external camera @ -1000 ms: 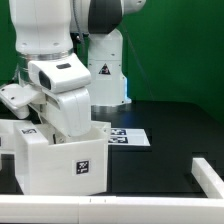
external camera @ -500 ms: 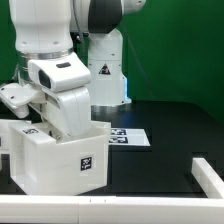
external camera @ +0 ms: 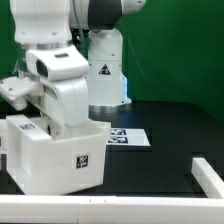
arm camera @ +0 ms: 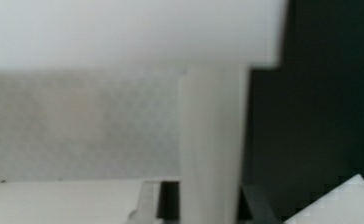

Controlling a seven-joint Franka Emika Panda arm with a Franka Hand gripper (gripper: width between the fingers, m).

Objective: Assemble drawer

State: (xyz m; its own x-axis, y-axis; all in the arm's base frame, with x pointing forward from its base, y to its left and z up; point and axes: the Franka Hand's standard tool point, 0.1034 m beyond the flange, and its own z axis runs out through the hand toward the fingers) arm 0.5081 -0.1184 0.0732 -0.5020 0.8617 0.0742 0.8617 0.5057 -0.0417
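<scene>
The tall white drawer casing (external camera: 60,160), with a small black-and-white tag on its front, is at the exterior view's left, tilted a little. My gripper (external camera: 63,120) comes down onto its top edge, and the fingertips are hidden by the casing there. In the wrist view one thin wall of the casing (arm camera: 211,130) runs straight between my gripper's (arm camera: 211,203) two dark fingers (arm camera: 168,198), which close on it. A white rail (external camera: 208,176) lies at the exterior view's right edge.
The marker board (external camera: 128,137) lies flat on the black table behind the casing. A long white rail (external camera: 70,209) runs along the near edge. The arm's white base (external camera: 106,70) stands at the back. Another white part (external camera: 3,150) shows at the far left edge.
The arm and the casing have moved up a little together. The casing's tag sits higher in the picture than before. The right-hand rail and marker board have not moved.
</scene>
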